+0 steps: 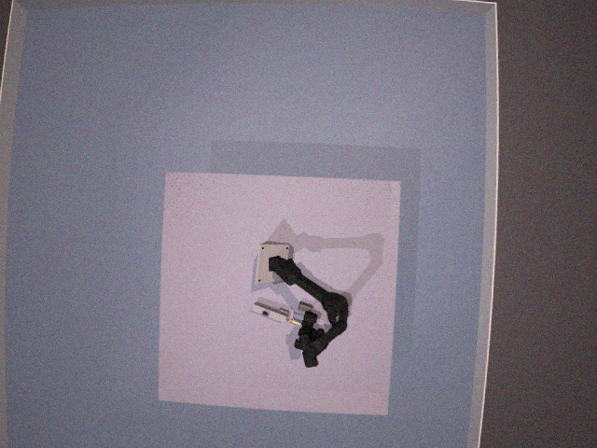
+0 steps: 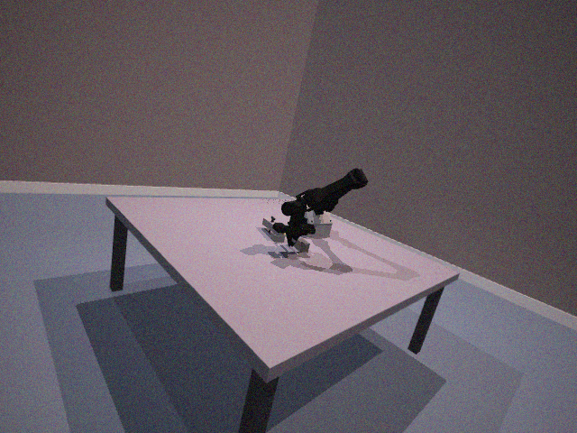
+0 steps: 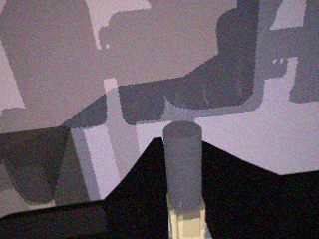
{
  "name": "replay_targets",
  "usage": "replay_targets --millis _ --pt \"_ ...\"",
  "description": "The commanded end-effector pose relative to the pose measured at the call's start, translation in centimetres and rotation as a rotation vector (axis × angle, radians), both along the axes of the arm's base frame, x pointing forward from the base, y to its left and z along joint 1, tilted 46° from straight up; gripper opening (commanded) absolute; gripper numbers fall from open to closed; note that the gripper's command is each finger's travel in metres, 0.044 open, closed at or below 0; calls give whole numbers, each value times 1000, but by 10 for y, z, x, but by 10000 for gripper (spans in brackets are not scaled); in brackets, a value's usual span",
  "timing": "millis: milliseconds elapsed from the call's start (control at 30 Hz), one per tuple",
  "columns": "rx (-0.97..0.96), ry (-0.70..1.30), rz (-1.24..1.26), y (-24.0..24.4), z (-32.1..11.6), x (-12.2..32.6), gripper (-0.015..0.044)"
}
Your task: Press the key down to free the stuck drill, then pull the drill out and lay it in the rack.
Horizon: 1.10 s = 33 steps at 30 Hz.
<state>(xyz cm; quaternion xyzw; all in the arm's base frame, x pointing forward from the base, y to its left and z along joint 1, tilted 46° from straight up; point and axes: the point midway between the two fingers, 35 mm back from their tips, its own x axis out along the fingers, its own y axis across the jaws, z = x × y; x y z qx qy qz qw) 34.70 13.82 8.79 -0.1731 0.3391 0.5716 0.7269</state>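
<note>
The tool (image 1: 303, 324) (image 2: 291, 243) (image 3: 171, 143) is clamped on the drill (image 1: 295, 321) (image 3: 182, 164), whose grey end points free in the wrist view, but the pull-out looks unfinished and carrying not yet begun. From above, the pale block (image 1: 270, 313) (image 2: 274, 232) lies toward ten o'clock; next, draw the drill out of it, then align the drill with the small block (image 1: 305, 306) (image 2: 303, 245) (image 3: 35, 159) near twelve, probably the rack, and lower it.
</note>
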Motion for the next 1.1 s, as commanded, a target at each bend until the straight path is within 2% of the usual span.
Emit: replay_targets --millis 0,1067 --pt "-2 -3 -2 4 6 3 0" --pt "-3 -3 -2 -8 19 0 0"
